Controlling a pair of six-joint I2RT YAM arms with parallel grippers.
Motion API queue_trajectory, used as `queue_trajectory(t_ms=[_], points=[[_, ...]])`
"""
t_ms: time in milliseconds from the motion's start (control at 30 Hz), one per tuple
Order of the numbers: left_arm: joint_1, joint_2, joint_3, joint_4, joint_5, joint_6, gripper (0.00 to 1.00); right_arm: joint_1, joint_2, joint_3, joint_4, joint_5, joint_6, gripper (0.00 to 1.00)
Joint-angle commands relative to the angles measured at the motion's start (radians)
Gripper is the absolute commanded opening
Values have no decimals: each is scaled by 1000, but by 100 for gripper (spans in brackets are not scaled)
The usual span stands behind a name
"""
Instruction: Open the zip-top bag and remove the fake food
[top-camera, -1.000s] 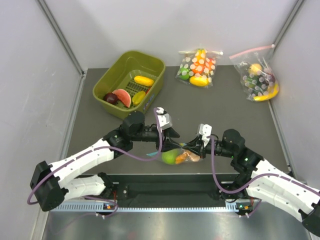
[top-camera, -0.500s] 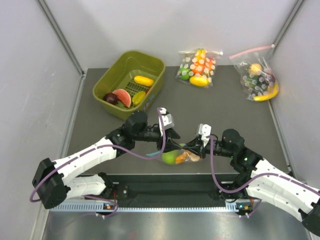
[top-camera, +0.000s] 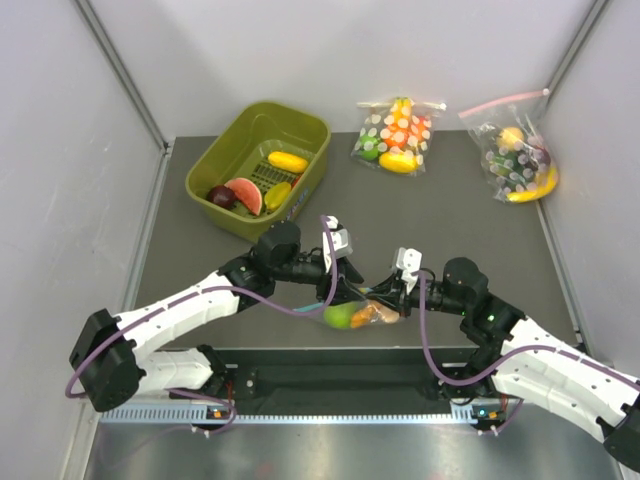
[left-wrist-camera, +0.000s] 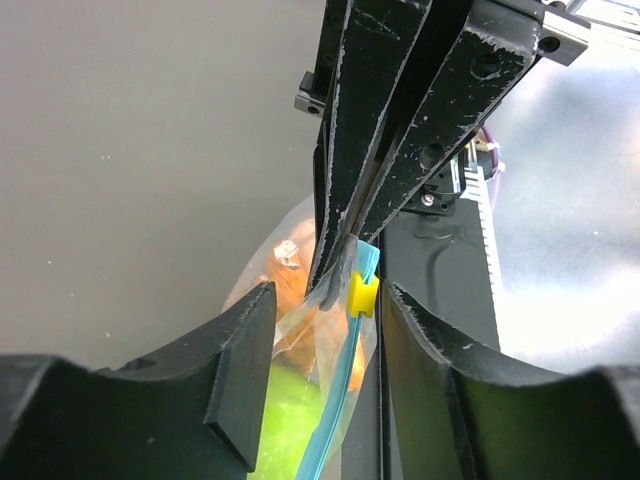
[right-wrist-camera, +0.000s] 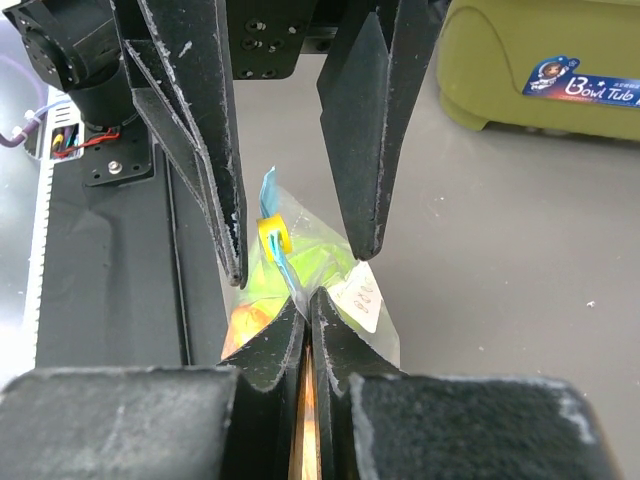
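Seen from above, two robot arms reached inward and met over the near edge of a dark table (top-camera: 440, 220). Between them was the zip-top bag (top-camera: 362, 312), small and clear, with the fake food inside: a round green fruit (top-camera: 338, 316) beside several orange pieces (top-camera: 380, 315). The right tool (right-wrist-camera: 305, 300) had its two fingers pressed tightly together, pinching the top of the bag at its light-blue zip strip (left-wrist-camera: 338, 410). The left tool (left-wrist-camera: 328, 300) was about half open, one finger on either side of the strip and of the small yellow slider (left-wrist-camera: 362, 293) on it, gripping nothing. Whether the bag rested on the table or hung just above it could not be told. Farther back on the table stood an olive-green bin (top-camera: 300, 130) with toy food in it, and two larger dotted bags (top-camera: 395, 135) lay to its right.
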Motion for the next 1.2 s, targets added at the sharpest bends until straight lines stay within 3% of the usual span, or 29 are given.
queue_trajectory(t_ms=[0, 333, 500, 533, 667, 1167], points=[[5, -10, 15, 63, 29, -1, 51, -6, 3, 46, 40, -22, -11, 0], [5, -10, 18, 77, 39, -5, 49, -6, 23, 52, 34, -35, -13, 0], [5, -8, 15, 64, 47, 0, 28, -6, 17, 52, 29, -27, -13, 0], [5, -10, 13, 61, 48, 0, 20, -6, 14, 53, 31, -24, -13, 0], [5, -19, 4, 47, 55, 3, 8, -6, -3, 49, 37, 22, 2, 0], [5, -73, -66, 15, -25, 5, 6, -46, -35, 44, 40, 82, 47, 0]])
